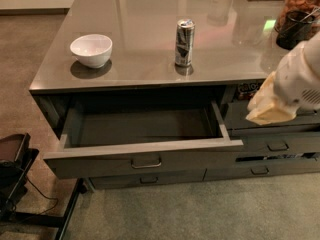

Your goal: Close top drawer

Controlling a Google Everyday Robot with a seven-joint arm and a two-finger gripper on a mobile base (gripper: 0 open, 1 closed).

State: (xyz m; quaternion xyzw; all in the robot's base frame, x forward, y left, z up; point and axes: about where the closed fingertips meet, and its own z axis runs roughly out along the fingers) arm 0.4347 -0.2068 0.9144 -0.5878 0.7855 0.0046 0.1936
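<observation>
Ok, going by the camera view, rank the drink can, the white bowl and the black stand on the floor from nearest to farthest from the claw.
The claw hangs at the right, in front of the right-hand drawers.
1. Drink can: middle of the counter, nearest.
2. White bowl: counter's left side.
3. Black stand: low down at far left, farthest.

The arm [302, 76] comes in from the right edge of the view, a rounded white casing angled down and to the left. At its end sits the gripper [267, 106] (cream-coloured, yellower than the casing behind it), held at mid-height on the right side and pointing down-left.
</observation>
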